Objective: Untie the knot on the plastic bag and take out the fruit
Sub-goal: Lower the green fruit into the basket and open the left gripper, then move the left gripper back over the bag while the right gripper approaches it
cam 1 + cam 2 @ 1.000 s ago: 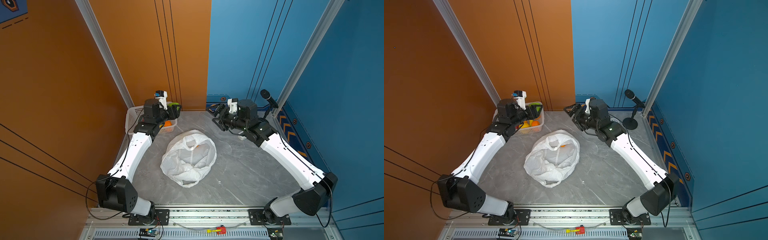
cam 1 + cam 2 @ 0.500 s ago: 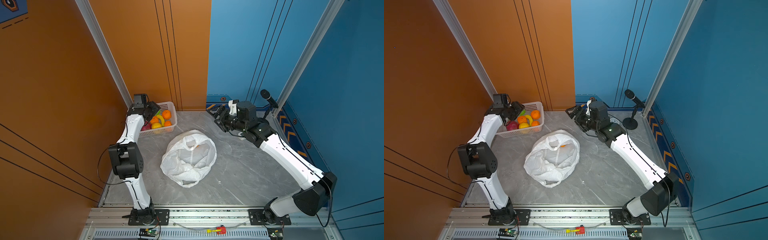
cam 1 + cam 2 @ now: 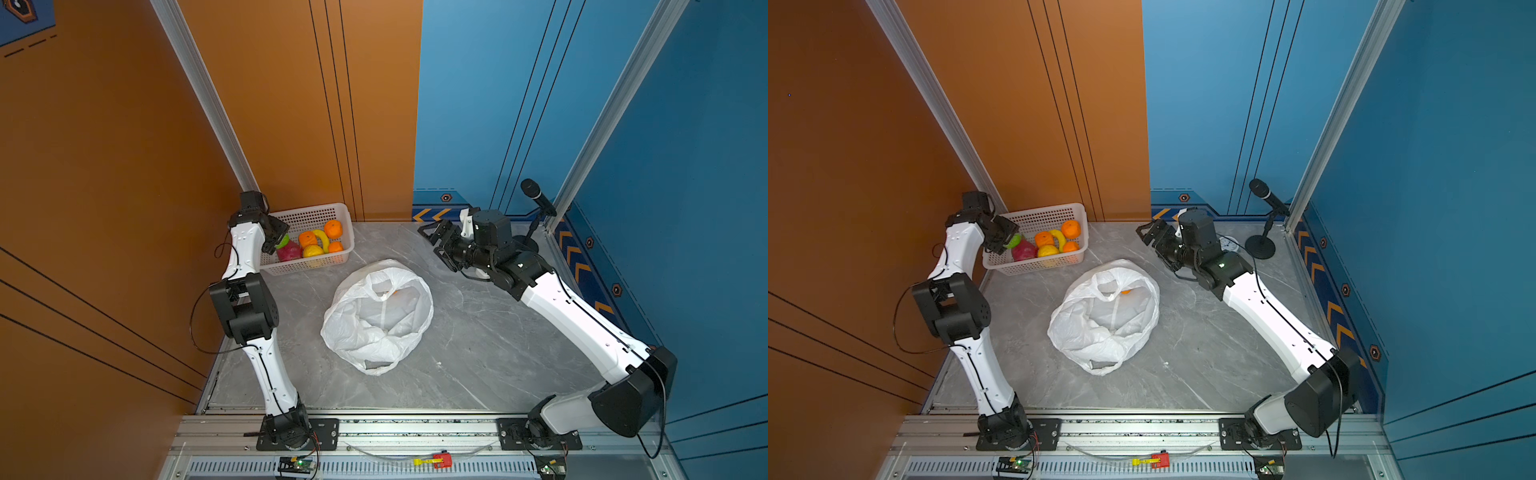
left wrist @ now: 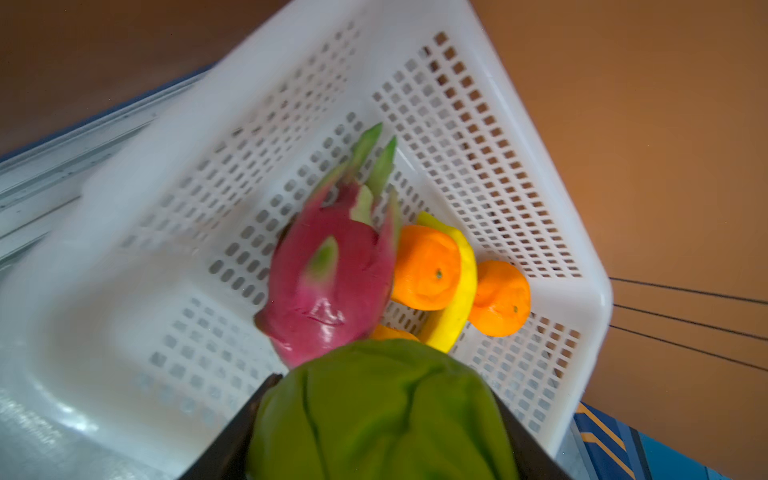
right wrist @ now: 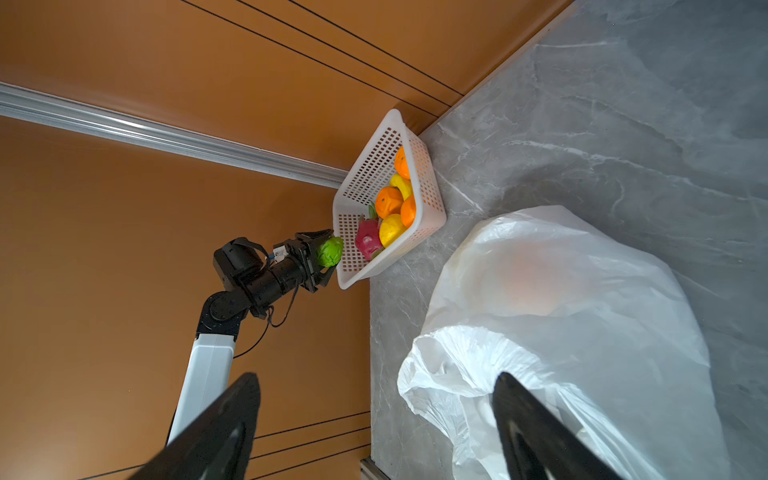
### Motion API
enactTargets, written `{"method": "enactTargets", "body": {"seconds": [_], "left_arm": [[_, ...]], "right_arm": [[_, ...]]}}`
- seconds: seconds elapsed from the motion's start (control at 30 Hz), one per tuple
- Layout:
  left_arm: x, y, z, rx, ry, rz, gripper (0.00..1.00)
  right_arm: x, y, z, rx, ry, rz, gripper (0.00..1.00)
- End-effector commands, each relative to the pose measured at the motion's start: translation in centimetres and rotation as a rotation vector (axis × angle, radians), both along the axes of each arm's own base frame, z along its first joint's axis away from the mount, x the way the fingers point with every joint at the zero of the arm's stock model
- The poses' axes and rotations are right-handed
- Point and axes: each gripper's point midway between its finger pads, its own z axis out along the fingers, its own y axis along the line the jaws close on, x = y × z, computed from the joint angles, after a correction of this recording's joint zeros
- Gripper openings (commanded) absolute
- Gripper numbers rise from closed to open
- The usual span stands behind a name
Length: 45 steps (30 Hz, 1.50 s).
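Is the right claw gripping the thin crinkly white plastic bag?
No, the right claw stands open and empty, clear of the thin white plastic bag.

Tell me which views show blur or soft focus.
Left wrist view: motion blur smears the basket wall and the dragon fruit; the green fruit is soft. Right wrist view: the right gripper is out of focus. Both top views: sharp.
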Motion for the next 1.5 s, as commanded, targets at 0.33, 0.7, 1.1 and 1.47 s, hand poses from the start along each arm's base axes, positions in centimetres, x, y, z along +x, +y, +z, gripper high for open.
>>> {"method": "enactTargets", "body": {"seconds": [0.33,0.7,1.1,1.47], "left_arm": [[-2.7,4.5,-6.5,0.06,0.246,0.024,0.48],[-0.9,1.1,-7.0,0.03,0.226,-0.1,0.82],[-0.6,-2.1,-0.7,0.092,0.106,-0.191,0.99],[-0.1,-10.2,3.7,0.054,-0.06,-0.4,0.99]], "right_arm": [[-1.3,-3.2,0.5,-0.088,-0.048,-0.048,0.88],[-0.7,-2.5,1.6,-0.082,-0.05,-0.012,0.89],[-1.3,-2.6,2.9,-0.07,-0.088,-0.01,0.89],[-2.3,-1.6,2.9,-0.072,-0.099,0.012,0.89]]}}
